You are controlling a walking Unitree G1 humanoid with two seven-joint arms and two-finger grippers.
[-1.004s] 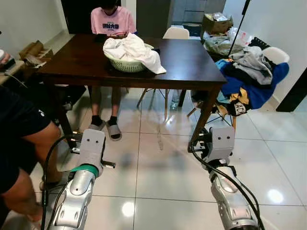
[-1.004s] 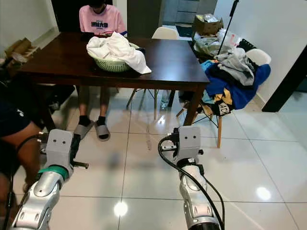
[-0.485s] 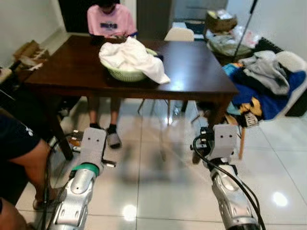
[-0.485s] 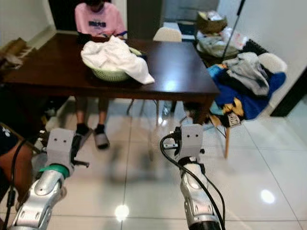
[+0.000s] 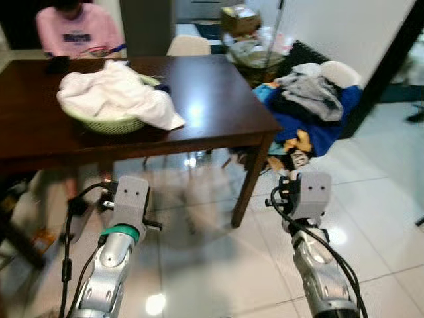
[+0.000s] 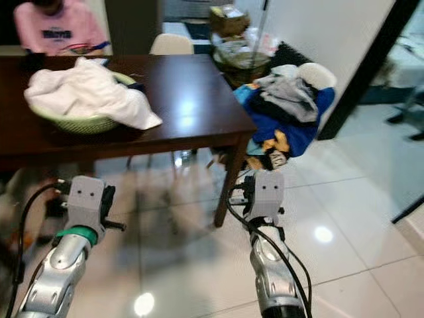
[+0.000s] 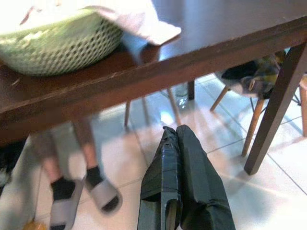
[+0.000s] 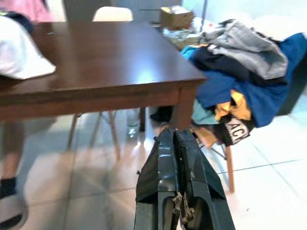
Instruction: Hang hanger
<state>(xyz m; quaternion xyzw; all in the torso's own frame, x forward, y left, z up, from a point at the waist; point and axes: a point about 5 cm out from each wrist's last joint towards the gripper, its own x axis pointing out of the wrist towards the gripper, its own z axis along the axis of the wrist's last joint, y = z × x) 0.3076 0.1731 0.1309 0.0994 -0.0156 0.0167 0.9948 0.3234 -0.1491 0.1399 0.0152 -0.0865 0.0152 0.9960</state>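
While both pincers (image 7: 173, 139) (image 8: 173, 140) pressed together: one table (image 5: 218, 99), one basket (image 5: 109, 122), one person (image 5: 76, 30).

The left gripper (image 7: 175, 132) pointed out over the tiled floor (image 7: 144, 143), its two black fingers pressed together. A dark wooden table (image 7: 201, 38) stood ahead at twelve o'clock, carrying a green basket (image 7: 57, 40) with white cloth (image 7: 144, 21). A person's sandalled feet (image 7: 103, 194) rested at ten o'clock.

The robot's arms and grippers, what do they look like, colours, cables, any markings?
Both arms are silver metal with grey box-shaped wrist housings bearing two small dark dots. The left arm has a green band and a black cable; the right arm carries black cables too. The left gripper and right gripper have long black fingers.
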